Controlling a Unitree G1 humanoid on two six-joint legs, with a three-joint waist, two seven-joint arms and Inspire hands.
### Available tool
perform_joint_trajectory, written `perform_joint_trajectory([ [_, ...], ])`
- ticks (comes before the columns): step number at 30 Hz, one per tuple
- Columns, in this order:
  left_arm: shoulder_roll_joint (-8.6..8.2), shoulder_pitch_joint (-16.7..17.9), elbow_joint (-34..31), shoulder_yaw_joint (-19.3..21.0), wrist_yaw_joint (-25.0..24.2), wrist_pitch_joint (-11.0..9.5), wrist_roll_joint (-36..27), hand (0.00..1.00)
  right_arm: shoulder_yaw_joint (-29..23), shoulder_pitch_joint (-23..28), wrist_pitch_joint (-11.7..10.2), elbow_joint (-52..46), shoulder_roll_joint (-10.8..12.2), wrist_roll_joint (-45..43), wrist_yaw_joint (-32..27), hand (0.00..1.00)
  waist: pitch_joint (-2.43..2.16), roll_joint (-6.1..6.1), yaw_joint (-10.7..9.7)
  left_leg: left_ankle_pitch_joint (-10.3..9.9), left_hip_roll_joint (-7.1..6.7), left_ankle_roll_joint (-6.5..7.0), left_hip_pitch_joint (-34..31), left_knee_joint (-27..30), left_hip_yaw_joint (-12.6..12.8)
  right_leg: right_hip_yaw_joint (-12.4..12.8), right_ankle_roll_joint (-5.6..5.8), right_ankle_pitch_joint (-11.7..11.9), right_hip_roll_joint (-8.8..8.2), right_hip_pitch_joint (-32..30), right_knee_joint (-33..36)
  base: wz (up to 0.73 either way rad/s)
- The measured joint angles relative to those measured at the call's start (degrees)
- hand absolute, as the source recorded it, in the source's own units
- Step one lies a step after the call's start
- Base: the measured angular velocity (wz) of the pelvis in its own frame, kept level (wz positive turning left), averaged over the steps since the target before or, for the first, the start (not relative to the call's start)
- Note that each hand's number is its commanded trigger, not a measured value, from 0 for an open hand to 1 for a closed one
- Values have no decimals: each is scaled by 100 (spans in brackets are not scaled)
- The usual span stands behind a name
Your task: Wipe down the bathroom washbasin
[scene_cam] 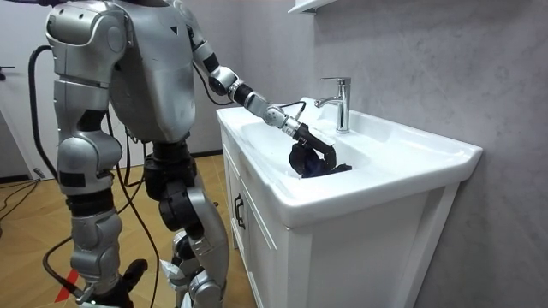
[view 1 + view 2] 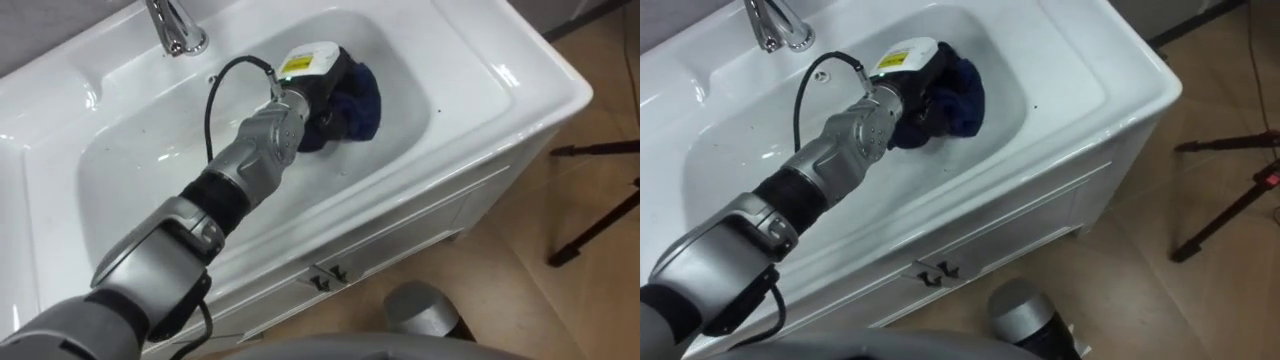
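1. My left robot hand (image 2: 312,68) is down in the basin (image 2: 150,170). Its fingers are curled round a dark blue cloth (image 2: 362,100).
2. The cloth lies on the basin's floor, over to my right, not far from the tap (image 2: 172,25).
3. My right robot hand (image 1: 120,281) hangs low by my side.
4. If my hold gets loose, I think the cloth could slip out. Then I would rub with bare fingers.
5. If I swing too wide, my arm might bump the tap.

A chrome faucet (image 2: 175,28) is mounted up top, nothing fancy. Cabinet handles (image 2: 328,277) are fitted below, and dark tripod legs (image 2: 565,250) are parked on the wooden floor (image 2: 520,290).
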Motion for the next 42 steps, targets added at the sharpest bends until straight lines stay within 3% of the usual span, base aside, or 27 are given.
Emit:
perform_joint_trajectory([
  [4, 0, 0, -53, 22, -15, -3, -202, 100, 0, 67, -23, 1, 2, 4, -12, 0, 14, -41, 0, -4, 0, -1, 13, 6, -4, 5, 1, -1, 3, 5, 20, 0],
  [12, 28, 5, -49, 0, -15, -3, -208, 100, 27, 244, 38, 13, 18, 0, -63, 0, 15, -254, 11, -26, 5, 1, 66, -18, 14, 18, 2, -1, 16, 39, 4, -2],
  [13, 30, 8, -40, -18, -17, -3, -211, 100, 27, 268, 78, -35, 17, -4, -53, 0, 31, -285, 8, -34, 5, -3, 117, -34, 18, 26, 3, -2, 20, 95, -15, -4],
  [16, 29, 36, -28, -89, -8, -12, -209, 100, 27, 304, 87, -124, 17, -1, 12, 0, 29, -298, 8, -45, 11, -7, 211, -87, 20, 19, 8, 3, 31, 209, -105, 0],
  [21, 13, 151, 99, -73, 64, -188, -184, 100, 10, 248, 131, -165, 28, -18, 68, 0, 21, -339, 18, -48, 7, -13, 284, -78, 51, 3, 9, 2, 18, 329, -179, -1],
  [24, 15, 484, 348, 219, 268, -410, -58, 100, -6, 228, 136, -152, 66, -233, 69, 0, -1, -458, 63, -47, 17, -14, 382, -53, 112, 50, 2, -2, 33, 417, -178, -14],
  [25, 18, 658, 398, 364, 339, -465, 111, 100, -11, 243, 143, -183, 66, -241, 61, 0, -14, -490, 168, -48, 35, -16, 403, -38, 184, 163, -2, 0, 69, 420, -186, -32],
  [29, 57, 1079, 788, 847, 588, -656, 370, 100, -19, 369, 248, -465, 123, -227, -13, 0, -81, -607, 418, -86, 103, -75, 407, 29, 168, 149, -35, 32, 123, 465, -200, -8],
  [33, 117, 1283, 1038, 1404, 663, -732, 554, 100, -204, 352, 234, -581, 228, -319, -72, 0, -95, -626, 675, -130, 167, -96, 291, 218, 104, 75, -61, 46, 140, 459, -195, 7],
  [36, 310, 1307, 1201, 1770, 727, -763, 770, 100, -246, 292, 217, -610, 256, -365, -72, 0, -107, -607, 971, -146, 210, -92, 165, 295, 60, 54, -80, 87, 189, 359, -159, 10],
  [38, 577, 1391, 1210, 1886, 806, -766, 969, 100, -261, 228, 190, -627, 258, -383, -107, 0, -123, -589, 1080, -162, 216, -103, 51, 390, -102, -119, -117, 126, 188, 361, -206, 27],
  [42, 778, 1446, 1246, 2100, 844, -766, 1538, 100, -365, 180, 120, -615, 258, -471, -233, 0, -174, -508, 1277, -155, 216, -106, -106, 455, -364, -394, -144, 149, 113, 389, -280, 37],
])
